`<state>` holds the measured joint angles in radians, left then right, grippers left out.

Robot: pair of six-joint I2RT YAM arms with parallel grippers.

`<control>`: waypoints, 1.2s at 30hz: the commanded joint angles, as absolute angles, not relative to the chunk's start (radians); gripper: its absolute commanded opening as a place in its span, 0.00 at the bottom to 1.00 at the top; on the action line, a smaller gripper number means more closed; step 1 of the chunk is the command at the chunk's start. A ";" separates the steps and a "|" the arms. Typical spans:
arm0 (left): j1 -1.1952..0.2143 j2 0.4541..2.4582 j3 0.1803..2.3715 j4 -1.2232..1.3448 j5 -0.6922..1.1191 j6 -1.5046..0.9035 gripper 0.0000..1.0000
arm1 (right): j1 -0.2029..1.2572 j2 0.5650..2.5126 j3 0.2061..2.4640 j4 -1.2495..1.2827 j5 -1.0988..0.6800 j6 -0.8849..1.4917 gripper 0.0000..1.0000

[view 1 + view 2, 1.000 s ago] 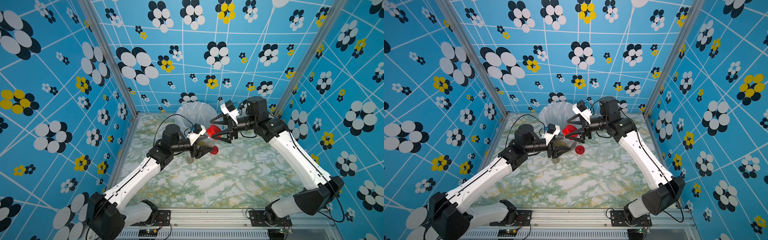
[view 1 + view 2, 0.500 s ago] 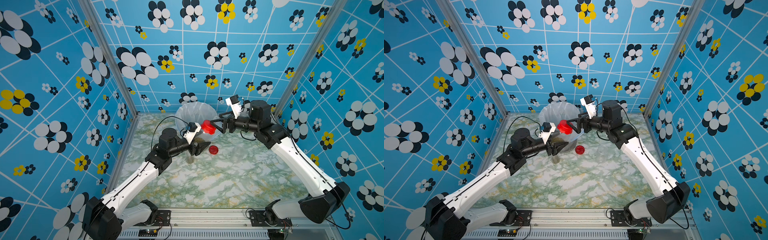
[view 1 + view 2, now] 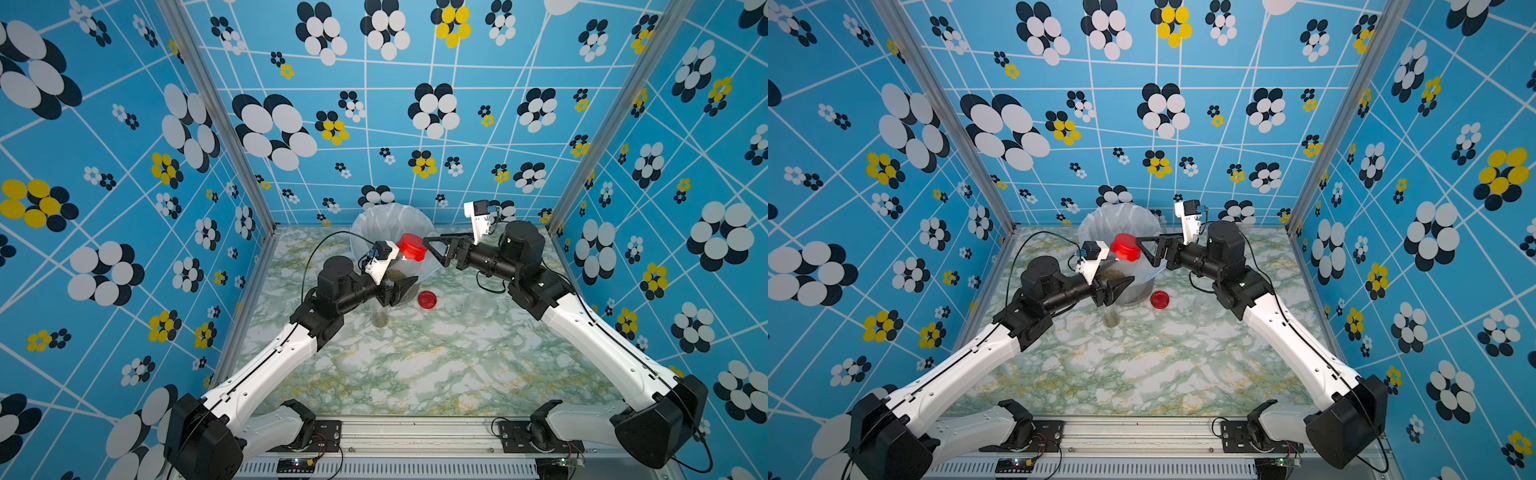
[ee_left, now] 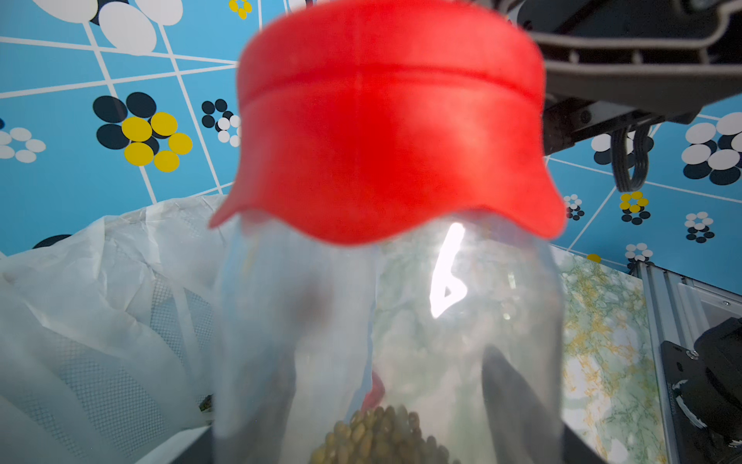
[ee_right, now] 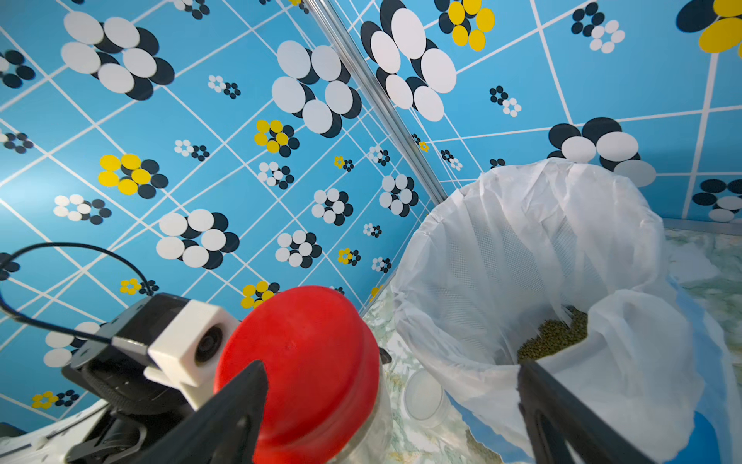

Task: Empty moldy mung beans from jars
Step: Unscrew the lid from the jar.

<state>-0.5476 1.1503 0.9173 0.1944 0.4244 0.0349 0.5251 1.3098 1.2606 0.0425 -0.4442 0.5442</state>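
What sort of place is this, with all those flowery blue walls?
Probably a robot test booth, not a kitchen: two arms bolted to a metal rail, printed walls boxing in a marble-look table, and a camera on each wrist.

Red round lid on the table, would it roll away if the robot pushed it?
Probably not: the red round lid lies flat on the marble-patterned table, so it would likely slide. It looks small and thin, so probably light. On edge, it might roll.
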 commanded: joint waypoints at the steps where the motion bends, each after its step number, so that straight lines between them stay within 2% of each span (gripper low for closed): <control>1: -0.558 1.156 0.951 0.214 0.411 0.040 0.63 | 0.543 1.338 1.300 0.105 -0.497 0.603 0.99; 16: -0.584 1.194 1.010 0.174 0.340 0.058 0.63 | 0.618 1.385 1.336 0.071 -0.438 0.591 0.99; 23: -0.597 1.207 1.027 0.161 0.330 0.077 0.63 | 0.620 1.409 1.355 0.064 -0.430 0.581 0.95; 25: -0.601 1.211 1.030 0.157 0.328 0.080 0.63 | 0.620 1.419 1.361 0.059 -0.432 0.581 0.92; 27: -0.604 1.216 1.033 0.153 0.328 0.081 0.63 | 0.620 1.428 1.367 0.055 -0.433 0.573 0.81; 32: -0.603 1.214 1.028 0.147 0.321 0.107 0.63 | 0.620 1.409 1.352 0.041 -0.413 0.514 0.61; 36: -0.582 1.203 1.003 0.183 0.349 0.106 0.63 | 0.614 1.369 1.328 0.040 -0.411 0.444 0.57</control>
